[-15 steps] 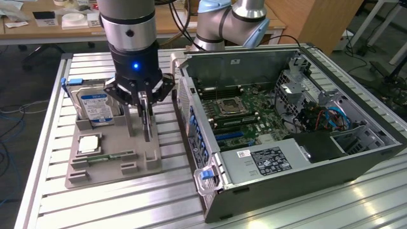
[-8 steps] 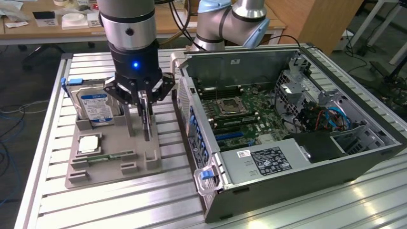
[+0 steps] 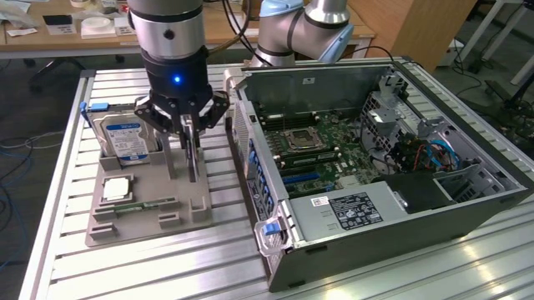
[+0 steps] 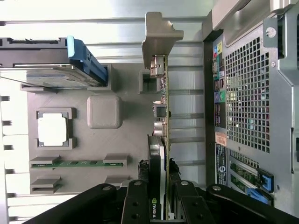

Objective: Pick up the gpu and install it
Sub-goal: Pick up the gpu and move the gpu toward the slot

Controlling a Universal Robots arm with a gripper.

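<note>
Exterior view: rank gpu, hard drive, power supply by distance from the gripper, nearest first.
1. gpu, between the jaws of the gripper.
2. hard drive, exterior view's left.
3. power supply, in the case, exterior view's right.

**Inspector:** Classification of premises?

**Assessor:** Robotics lab. One robot arm (image 3: 171, 37) hangs over a slotted aluminium bench (image 3: 125, 269); a second arm (image 3: 304, 25) stands behind it.

**Inspector:** Supporting evidence?

**Assessor:** An opened computer case (image 3: 401, 231) sits on the bench, a cluttered wooden desk (image 3: 34, 42) stands at the rear, and loose cables (image 3: 10, 153) lie on the floor.
</note>
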